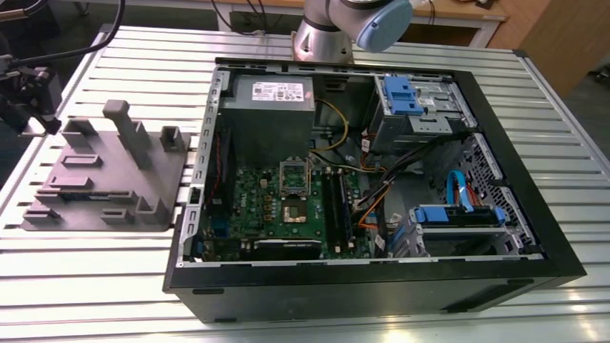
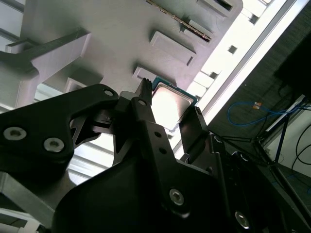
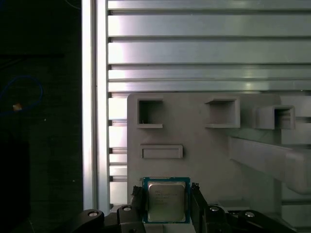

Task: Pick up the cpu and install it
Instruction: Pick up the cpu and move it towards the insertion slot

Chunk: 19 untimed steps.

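The cpu (image 3: 166, 204) is in the air above the edge of the grey block (image 3: 204, 145), the gripper (image 3: 166, 190) closed against two of its opposite edges. Hollow square posts (image 3: 149, 125) and a tall bar (image 3: 272, 160) rise from the block near it. The table (image 1: 96, 286) is bare around the block, except where the computer case (image 1: 381, 289) stands just beside it on the exterior view's right. Inside the case the socket (image 1: 296, 209) lies uncovered, with the power supply (image 1: 271, 96) and loose cables (image 1: 367, 207) close by.

- Ribbed silver metal table (image 1: 105, 300) under bright, even light.
- Wooden desk (image 1: 448, 8) beyond its far edge.
- Wooden panel (image 1: 558, 36) at the exterior view's far right.
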### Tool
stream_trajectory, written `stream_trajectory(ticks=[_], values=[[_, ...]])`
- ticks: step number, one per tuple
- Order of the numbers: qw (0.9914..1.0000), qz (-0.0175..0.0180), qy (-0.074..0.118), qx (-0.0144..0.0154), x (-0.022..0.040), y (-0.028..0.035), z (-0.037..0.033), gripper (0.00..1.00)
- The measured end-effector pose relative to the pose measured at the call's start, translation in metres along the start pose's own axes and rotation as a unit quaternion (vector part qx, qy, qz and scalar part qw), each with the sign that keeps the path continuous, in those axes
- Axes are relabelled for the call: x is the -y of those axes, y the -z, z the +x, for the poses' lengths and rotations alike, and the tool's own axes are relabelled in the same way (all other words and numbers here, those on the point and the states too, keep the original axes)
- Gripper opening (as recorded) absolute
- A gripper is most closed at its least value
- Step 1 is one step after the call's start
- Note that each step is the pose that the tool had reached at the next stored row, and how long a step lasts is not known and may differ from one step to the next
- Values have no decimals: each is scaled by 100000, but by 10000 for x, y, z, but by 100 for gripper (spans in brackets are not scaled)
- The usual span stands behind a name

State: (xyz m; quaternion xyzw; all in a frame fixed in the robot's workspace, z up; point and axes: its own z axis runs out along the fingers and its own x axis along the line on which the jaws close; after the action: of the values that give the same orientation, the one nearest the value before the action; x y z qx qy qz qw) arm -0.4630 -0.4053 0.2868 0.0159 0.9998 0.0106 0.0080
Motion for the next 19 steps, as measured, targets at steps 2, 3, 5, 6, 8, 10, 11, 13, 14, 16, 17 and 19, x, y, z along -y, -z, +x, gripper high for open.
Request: stream_trajectory(ticks=[2,3,5,6,8,10,11,13,14,16,17,19], values=[[100000,-8,0,12,0,9,0,47],[100000,-6,2,7,0,16,-1,47],[100000,-9,0,11,-1,27,-1,47],[100000,-7,1,11,-1,32,-1,47],[100000,-7,0,11,-1,44,-1,47],[100000,-10,0,16,-1,54,-1,47],[100000,-10,2,15,-1,60,-1,47],[100000,-6,2,9,-2,70,-2,47],[100000,-9,1,12,-2,74,-2,47],[100000,-11,3,16,-2,85,-2,47],[100000,-6,1,12,-2,90,-2,47],[100000,-9,1,16,-2,100,-2,47]])
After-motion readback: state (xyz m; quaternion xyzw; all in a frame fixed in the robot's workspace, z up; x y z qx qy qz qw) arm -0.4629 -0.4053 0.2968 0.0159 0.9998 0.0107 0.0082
